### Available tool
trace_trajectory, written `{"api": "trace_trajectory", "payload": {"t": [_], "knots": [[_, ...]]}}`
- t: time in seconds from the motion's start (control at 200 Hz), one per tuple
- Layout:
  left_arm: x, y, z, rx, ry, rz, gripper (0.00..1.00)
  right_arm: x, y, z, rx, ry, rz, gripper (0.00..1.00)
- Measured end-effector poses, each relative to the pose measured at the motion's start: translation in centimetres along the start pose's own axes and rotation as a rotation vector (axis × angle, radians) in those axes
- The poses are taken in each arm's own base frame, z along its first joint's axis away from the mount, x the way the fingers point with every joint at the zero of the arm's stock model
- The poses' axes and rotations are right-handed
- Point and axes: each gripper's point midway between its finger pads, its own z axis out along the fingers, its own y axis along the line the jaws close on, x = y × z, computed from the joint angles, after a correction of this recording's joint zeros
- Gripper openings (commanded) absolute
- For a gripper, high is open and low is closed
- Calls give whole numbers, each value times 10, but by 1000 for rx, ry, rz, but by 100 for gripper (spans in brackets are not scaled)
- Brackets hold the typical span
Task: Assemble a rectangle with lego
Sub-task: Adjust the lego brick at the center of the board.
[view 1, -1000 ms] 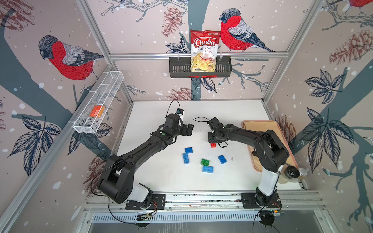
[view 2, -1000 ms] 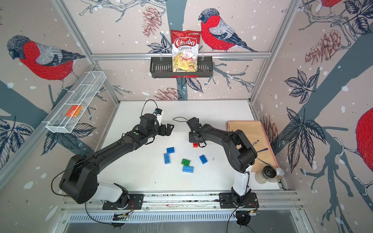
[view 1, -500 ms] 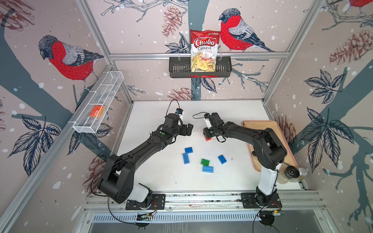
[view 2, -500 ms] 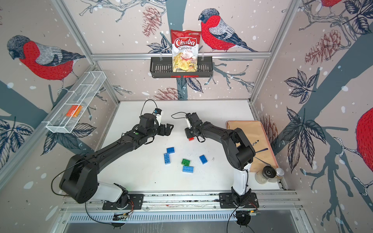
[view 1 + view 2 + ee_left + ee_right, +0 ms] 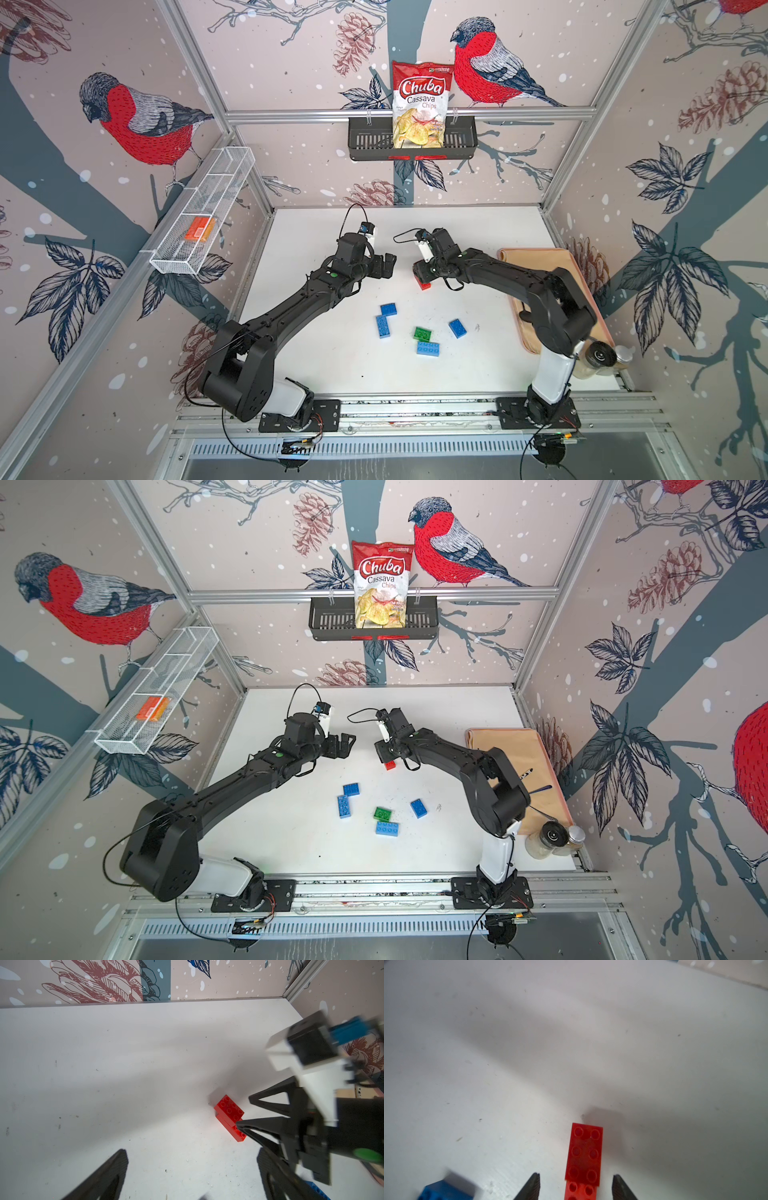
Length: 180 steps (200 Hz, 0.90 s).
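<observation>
While red bricks (image 5: 584, 1153) lie untouched between parted right jaws, left jaws wide, well apart.

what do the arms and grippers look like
The left arm and right arm are matte black with white base segments. Thin black cables loop at the wrists, and each arm carries a green dot. The left gripper and right gripper have tapered black fingers with triangular cut-outs.
</observation>
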Motion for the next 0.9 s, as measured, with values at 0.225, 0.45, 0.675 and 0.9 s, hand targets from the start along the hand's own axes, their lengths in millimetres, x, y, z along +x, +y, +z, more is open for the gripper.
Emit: {"api": "trace_trajectory", "payload": {"t": [0.225, 0.45, 0.675, 0.9], "knots": [[-1, -3, -2, 17, 1, 1, 97, -2, 3, -85, -39, -203, 43, 53], [-9, -5, -12, 21, -26, -15, 97, 16, -16, -91, 17, -214, 110, 48], [-7, 4, -11, -15, -18, -30, 97, 0, -27, -45, 70, -97, 162, 29], [-2, 10, -10, -47, 4, -41, 96, -5, -39, 11, 120, 23, 193, 24]]}}
